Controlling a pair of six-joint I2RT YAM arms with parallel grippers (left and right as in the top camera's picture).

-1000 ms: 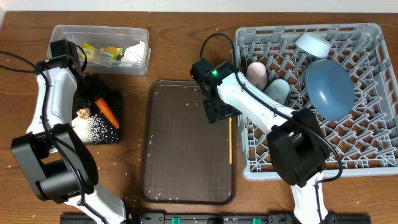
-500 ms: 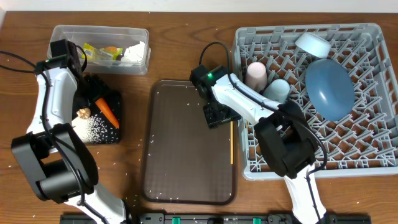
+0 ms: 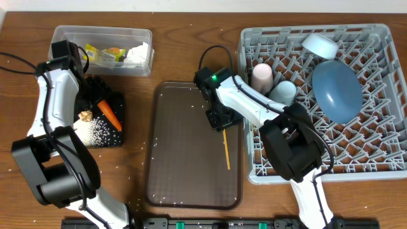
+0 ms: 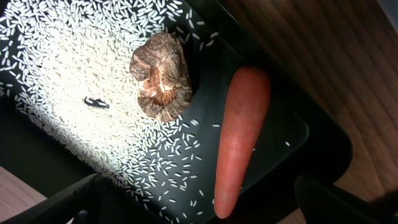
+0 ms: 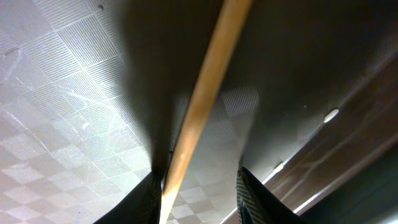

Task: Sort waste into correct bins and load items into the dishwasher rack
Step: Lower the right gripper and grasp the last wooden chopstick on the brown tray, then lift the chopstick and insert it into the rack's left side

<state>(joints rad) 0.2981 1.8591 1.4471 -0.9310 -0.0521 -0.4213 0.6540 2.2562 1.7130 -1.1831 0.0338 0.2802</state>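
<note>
- The right tool (image 5: pixel 200 199) is hovering over the brown serving tray (image 3: pixel 184 159), just left of the dishwasher rack (image 3: pixel 369 152). Its fingers are standing apart on either side of a chopstick (image 3: pixel 226 149), not pinching it, and the fingertips are showing blurred and cut off.
- The left tool (image 4: pixel 208 202) is standing spread wide, far left of the rack, over the black tray (image 4: pixel 280 124), which is holding rice (image 4: pixel 62 56), a brown lump (image 4: pixel 161 74) and a carrot (image 4: pixel 239 137).

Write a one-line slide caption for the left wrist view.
Orange carrot, brown food lump and loose rice lie in the black tray.
</note>
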